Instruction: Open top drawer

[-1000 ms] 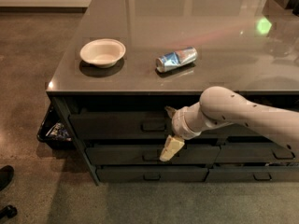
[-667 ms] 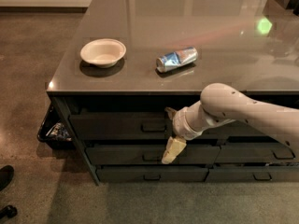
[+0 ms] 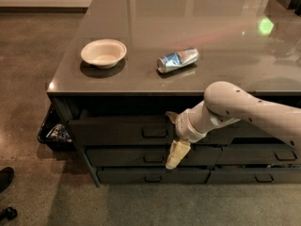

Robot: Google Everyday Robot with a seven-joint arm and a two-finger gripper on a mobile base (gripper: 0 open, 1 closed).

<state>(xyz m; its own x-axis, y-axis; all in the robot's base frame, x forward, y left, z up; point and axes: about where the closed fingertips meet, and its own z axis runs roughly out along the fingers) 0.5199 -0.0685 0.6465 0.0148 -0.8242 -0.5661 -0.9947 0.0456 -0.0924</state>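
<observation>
The top drawer (image 3: 117, 131) is the wide dark grey front just under the tabletop, with a small rectangular pull handle (image 3: 154, 132) at its centre. Two shorter drawer fronts (image 3: 141, 157) lie below it. My gripper (image 3: 171, 138) comes in from the right on a white arm (image 3: 244, 108) and sits against the drawer front, just right of the handle. Its fingers are spread, one fingertip (image 3: 169, 115) above handle height and one pale fingertip (image 3: 173, 157) hanging below, over the second drawer. Nothing is held.
On the glossy grey tabletop (image 3: 211, 22) sit a white bowl (image 3: 103, 52) and a crushed blue-silver can (image 3: 178, 60). The neighbouring stack's dark drawers (image 3: 263, 155) are at the right. A black bin (image 3: 51, 132) stands at the cabinet's left side. Dark shoes (image 3: 5, 179) are at the lower left.
The gripper has shifted very slightly down and to the right along the drawer front. The top drawer has come out slightly. The bowl and can have not visibly moved.
</observation>
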